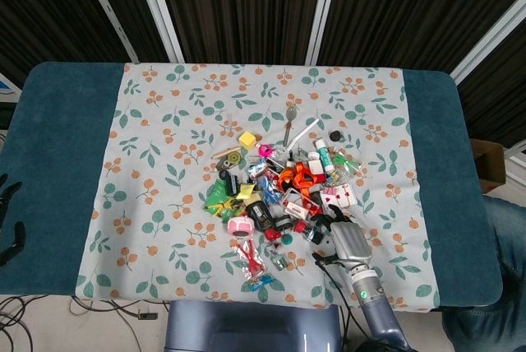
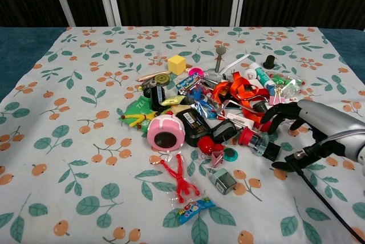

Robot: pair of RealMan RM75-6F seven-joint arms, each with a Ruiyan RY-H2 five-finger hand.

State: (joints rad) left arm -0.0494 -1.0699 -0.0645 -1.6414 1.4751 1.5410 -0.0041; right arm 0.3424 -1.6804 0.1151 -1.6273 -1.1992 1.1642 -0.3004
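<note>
**Right hand at the pile's near-right edge, nothing lifted yet**

Head view. I have the right hand [image 1: 348, 242] at the near-right edge of the pile [image 1: 283, 192] of small items on the floral cloth [image 1: 164, 122]. Its fingers point into the pile, just beside the playing cards [image 1: 337, 196], and the hand's own body hides which item lies under the fingertips. The left hand [image 1: 8, 220] is held above the far left edge of the table, well apart from the pile; too little of it shows for me to tell how its fingers stand.

Chest view. The right hand [image 2: 311, 120] has its fingers [image 2: 279, 113] spread and arched downward, with the thumb held apart below them. It grips nothing. The fingertips hover over the spot where the playing cards lie, near the black-and-silver block [image 2: 266, 148] and the red cap [image 2: 247, 136]. I judge the reach as still under way and the grasp as not yet made; lifting and everything after it remains. The cards are almost wholly covered by the fingers here. The orange ribbon [image 2: 242, 93] lies just behind them.
</note>
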